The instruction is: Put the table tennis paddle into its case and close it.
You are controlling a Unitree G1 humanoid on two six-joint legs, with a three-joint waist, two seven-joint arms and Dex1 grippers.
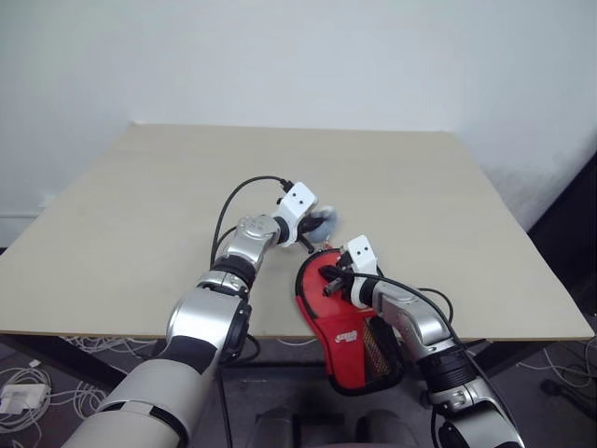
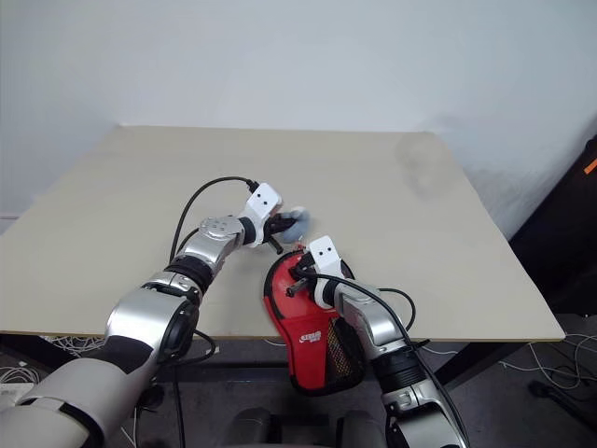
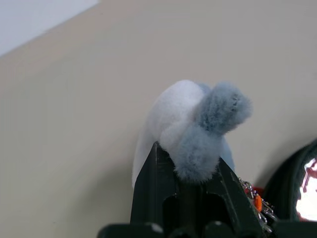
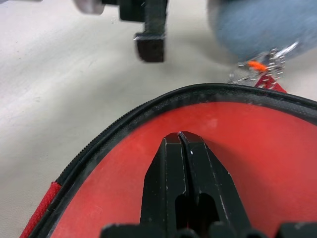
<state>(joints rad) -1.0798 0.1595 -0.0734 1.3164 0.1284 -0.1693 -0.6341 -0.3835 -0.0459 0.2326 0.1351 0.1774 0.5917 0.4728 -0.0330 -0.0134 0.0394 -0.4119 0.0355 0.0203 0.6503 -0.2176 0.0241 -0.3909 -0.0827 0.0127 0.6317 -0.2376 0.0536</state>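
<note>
Head views: a beige worktop (image 1: pixel 131 233) fills the middle of the frame below a white wall. The case (image 1: pixel 340 327), red face up with a white logo and a black mesh panel, lies in the lower centre-right of the frame at the near edge of the worktop, its narrow end overhanging that edge toward the bottom of the frame. The right claw (image 1: pixel 328 282) rests on the round upper part of the case, its two black fingers (image 4: pixel 185 173) pressed flat together on the red fabric, clenched with nothing between them. The left claw (image 1: pixel 308 235), just above and left of the case at mid-frame, grasps a fluffy grey-blue and white pompom charm (image 3: pixel 198 129); the tuft sits wedged between the two black fingers (image 3: pixel 151 186) of that claw. A small metal chain with an orange bead (image 4: pixel 257 67) runs from the charm to the black-edged rim of the case, near its top. The zip edging (image 4: pixel 119 119) curves round the red panel. The table tennis paddle cannot be made out; whether it lies inside the case cannot be told. Loose cables (image 1: pixel 23 387) lie on the floor at the lower left of the frame.
</note>
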